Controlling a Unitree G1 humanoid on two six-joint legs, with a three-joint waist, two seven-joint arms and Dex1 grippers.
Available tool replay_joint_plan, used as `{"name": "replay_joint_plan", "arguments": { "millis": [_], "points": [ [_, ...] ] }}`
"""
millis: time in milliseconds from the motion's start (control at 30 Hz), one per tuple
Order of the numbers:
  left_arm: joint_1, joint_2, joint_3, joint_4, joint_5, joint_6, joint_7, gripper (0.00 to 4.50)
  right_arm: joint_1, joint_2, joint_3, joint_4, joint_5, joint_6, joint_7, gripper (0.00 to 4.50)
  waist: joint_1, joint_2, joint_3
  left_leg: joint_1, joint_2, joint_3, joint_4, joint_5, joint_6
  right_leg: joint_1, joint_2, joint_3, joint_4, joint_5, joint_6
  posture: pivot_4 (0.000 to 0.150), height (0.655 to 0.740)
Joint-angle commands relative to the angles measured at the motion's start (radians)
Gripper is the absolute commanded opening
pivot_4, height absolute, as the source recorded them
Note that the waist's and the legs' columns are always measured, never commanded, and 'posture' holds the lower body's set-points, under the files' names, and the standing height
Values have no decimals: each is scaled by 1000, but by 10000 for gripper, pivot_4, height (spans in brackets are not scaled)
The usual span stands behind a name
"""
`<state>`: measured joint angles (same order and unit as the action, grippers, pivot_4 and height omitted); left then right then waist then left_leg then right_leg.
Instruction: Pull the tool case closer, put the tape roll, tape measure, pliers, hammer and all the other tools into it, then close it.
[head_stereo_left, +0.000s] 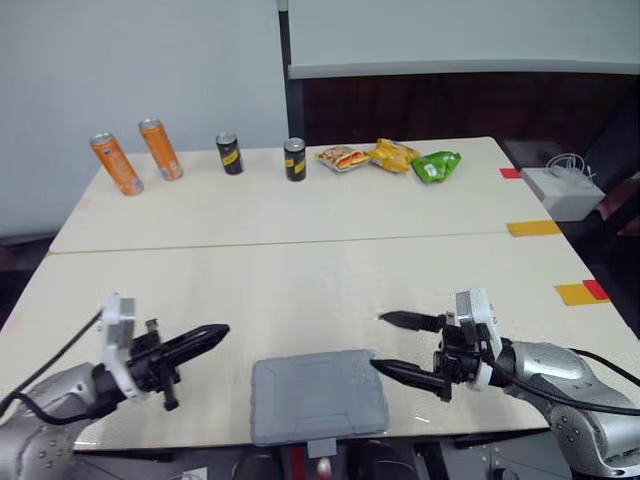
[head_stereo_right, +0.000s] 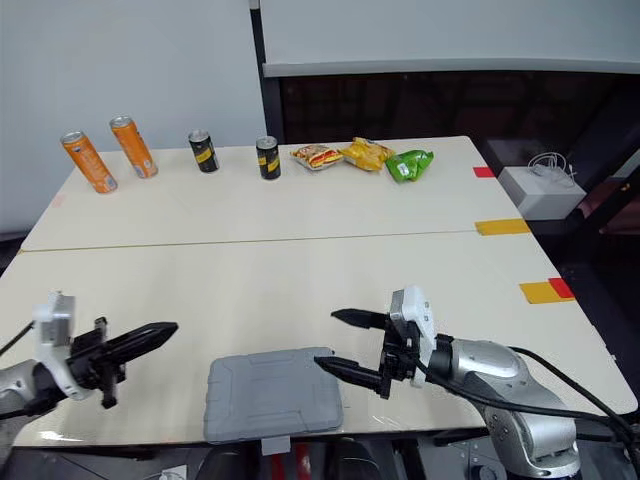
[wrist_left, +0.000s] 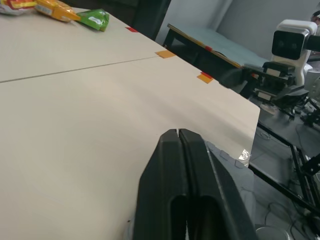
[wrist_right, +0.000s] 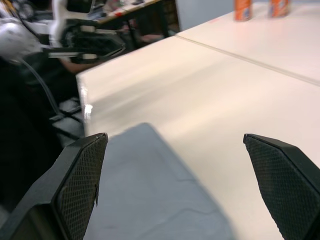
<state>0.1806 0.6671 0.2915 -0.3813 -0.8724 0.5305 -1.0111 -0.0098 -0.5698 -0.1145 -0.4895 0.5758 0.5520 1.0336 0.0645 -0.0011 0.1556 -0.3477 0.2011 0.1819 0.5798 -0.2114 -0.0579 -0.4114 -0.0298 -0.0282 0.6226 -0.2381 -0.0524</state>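
grey tool case (head_stereo_left: 318, 396) lies shut at the desk's (head_stereo_left: 300, 270) near edge; probably rigid, smooth plastic; grip its side rim; right gripper (head_stereo_left: 381, 342) wide open beside it, left gripper (head_stereo_left: 212, 335) closed, both empty

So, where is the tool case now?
In the left eye view the grey tool case lies at the near edge of the table, between the left gripper and the right gripper.
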Motion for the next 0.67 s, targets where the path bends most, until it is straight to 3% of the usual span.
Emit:
{"name": "replay_joint_plan", "arguments": {
  "millis": [33,333,467,667],
  "points": [
    [-4,9,-21,-32,32,-20,-10,15086,46,-53,-2,64,-74,-210,108,45000,0,0,0,0,0,0,0,0,0,0,0,0,0,0,0,1500,7400],
    [255,102,161,21,85,-69,-138,44830,281,-199,-245,252,-75,-486,278,45000,-14,-1,-1,-1,-1,-2,1,-1,2,1,0,-1,-3,-1,2,1500,7400],
    [337,105,215,63,151,-111,-145,44830,335,-215,-316,310,-63,-532,303,45000,-15,-2,-1,0,-1,-2,0,-2,3,3,0,-1,-6,-1,2,1500,7400],
    [298,106,192,98,170,-90,-117,44830,339,-207,-302,345,-69,-552,314,45000,-9,-2,-1,9,-1,-2,0,-1,4,12,-1,-1,-7,-3,8,1500,7400]
  ]
}}
